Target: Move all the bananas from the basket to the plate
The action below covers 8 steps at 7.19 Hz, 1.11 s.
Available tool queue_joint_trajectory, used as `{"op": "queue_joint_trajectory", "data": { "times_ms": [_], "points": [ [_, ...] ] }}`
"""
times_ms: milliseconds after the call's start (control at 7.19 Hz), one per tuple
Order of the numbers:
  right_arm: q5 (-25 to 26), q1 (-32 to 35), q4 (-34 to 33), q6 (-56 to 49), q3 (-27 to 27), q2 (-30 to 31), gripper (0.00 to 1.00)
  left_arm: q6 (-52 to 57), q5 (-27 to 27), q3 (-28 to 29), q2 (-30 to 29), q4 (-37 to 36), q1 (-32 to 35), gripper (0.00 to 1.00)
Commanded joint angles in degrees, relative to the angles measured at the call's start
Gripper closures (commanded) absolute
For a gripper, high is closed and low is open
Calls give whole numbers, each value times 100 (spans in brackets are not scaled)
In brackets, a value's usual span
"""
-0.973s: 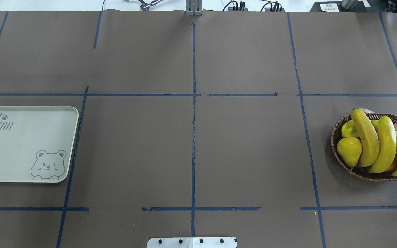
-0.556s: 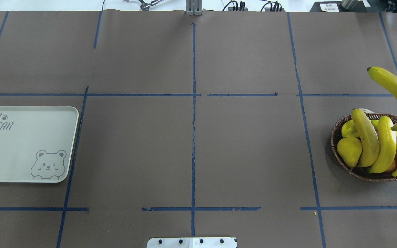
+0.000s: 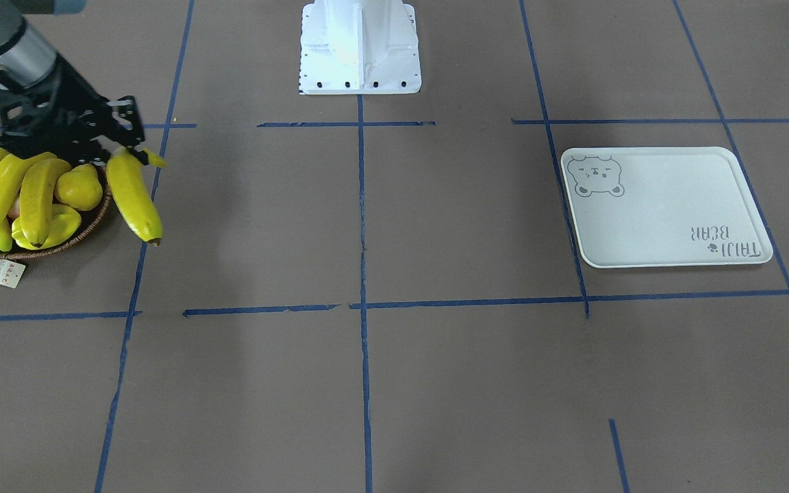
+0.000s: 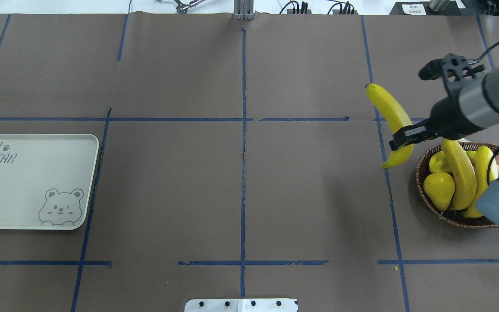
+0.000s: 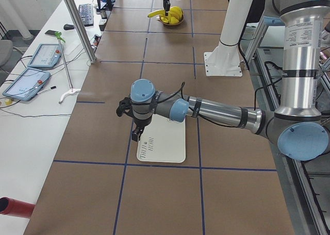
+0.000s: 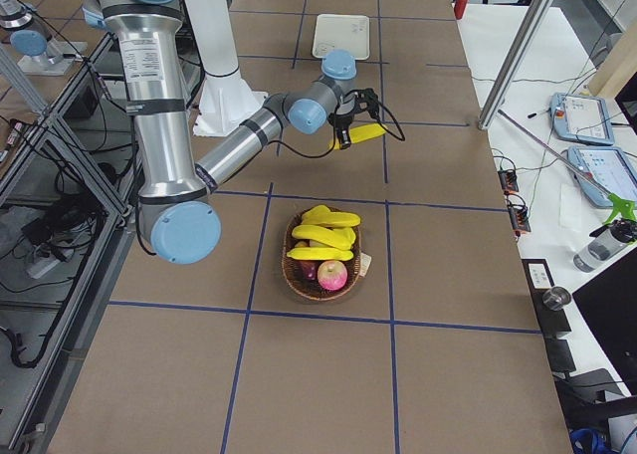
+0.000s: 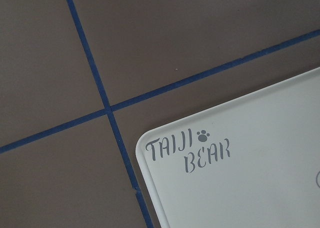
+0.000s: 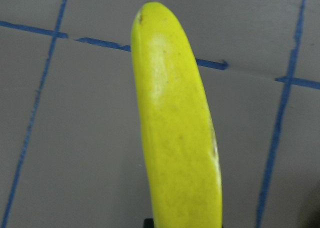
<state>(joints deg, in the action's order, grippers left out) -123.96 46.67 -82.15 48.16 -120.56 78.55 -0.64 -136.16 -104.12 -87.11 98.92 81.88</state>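
Basket [image 4: 419, 175] — bananas [image 4: 461, 173], pear [image 4: 439, 189]; one banana [image 4: 394, 115] aloft

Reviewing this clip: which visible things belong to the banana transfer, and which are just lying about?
Job: held banana, right gripper shut on it, basket, remaining bananas, plate.
Lying about: pear, apple, paper tag.

The table [image 4: 310, 195] is covered in brown paper crossed by a grid of blue tape [image 4: 243, 173]; the pale plate [image 4: 24, 190] lies flat at its left end; the wicker basket [image 4: 453, 220] sits at the right end, its paper tag [image 3: 2, 272] lying on the paper just beside the rim; the white base [image 3: 360, 48] stands midway along the robot's edge.
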Motion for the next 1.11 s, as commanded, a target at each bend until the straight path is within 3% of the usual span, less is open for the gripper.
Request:
{"op": "queue_joint_trajectory", "data": {
  "times_ms": [0, 278, 556, 973],
  "points": [
    [895, -1103, -3, 1498, 163, -1030, 96, -2016, -8, -100, -208, 922, -713, 0],
    [1609, -1641, 6, 2204, 462, -1640, 97, -4232, 1, -100, -795, 1628, -1409, 0],
    [2084, -2028, 50, 2600, 550, -1991, 96, -6071, 10, -74, -1857, 1692, -2391, 0],
    [2586, -2380, 2021, 3268, 1401, -2028, 97, -6966, 54, -64, -2714, 1753, -2993, 0]
  ]
}}
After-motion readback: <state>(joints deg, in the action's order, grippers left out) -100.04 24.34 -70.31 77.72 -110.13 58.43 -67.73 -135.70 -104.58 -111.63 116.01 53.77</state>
